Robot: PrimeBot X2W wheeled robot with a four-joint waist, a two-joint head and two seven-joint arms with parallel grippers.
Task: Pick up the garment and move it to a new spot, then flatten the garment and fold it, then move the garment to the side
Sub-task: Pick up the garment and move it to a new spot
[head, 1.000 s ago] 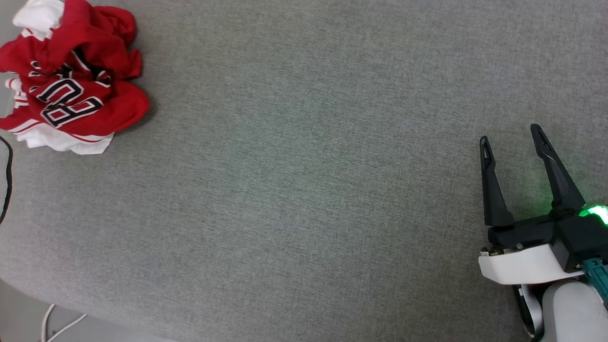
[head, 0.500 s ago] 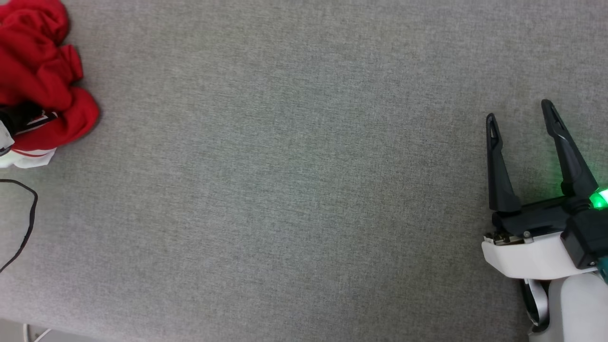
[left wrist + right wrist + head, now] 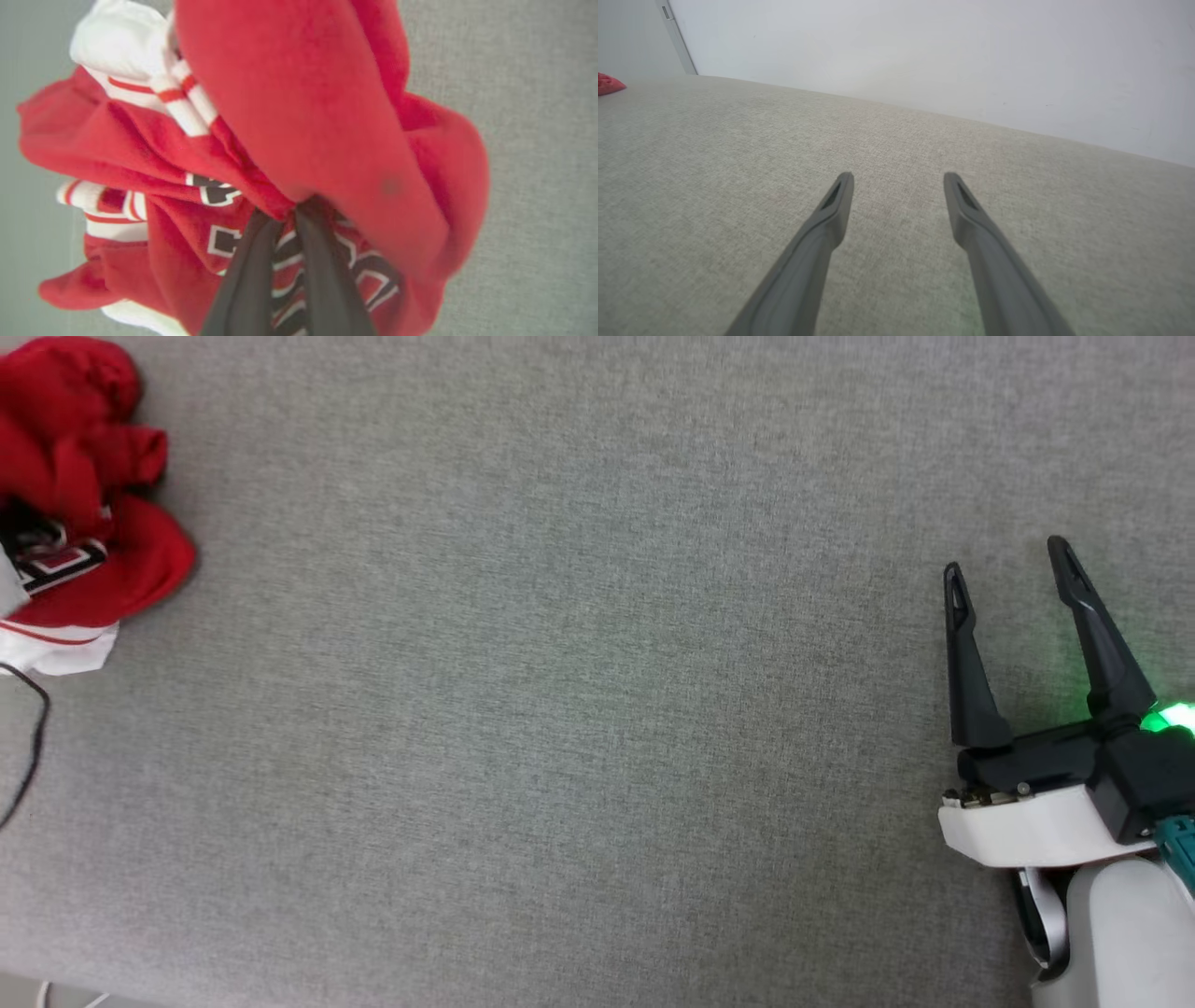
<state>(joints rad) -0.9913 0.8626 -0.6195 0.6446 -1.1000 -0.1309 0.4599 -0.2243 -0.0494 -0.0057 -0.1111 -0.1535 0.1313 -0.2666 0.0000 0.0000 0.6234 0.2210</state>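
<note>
The grey cloth-covered desk point(image 3: 560, 709) lies open across its whole middle, with wide room to pass. At the far left the crumpled garment point(image 3: 89, 513) heaps up, with a black cable point(image 3: 39, 728) just nearer at the left edge. The right tool point(image 3: 1004, 556), jaws apart, occupies the near right. A wall point(image 3: 924, 56) closes the far side.

The garment point(image 3: 327, 116) is red, white-sleeved, black-lettered.

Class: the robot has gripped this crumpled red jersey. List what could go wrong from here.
1. The left gripper has its fingers pinched on one fold of the bunched red jersey; it may slip out or lift as a wad.
2. A black cable lies beside the jersey; dragging might snag it.
3. The right gripper sits open far across the grey surface, giving no second support.
</note>
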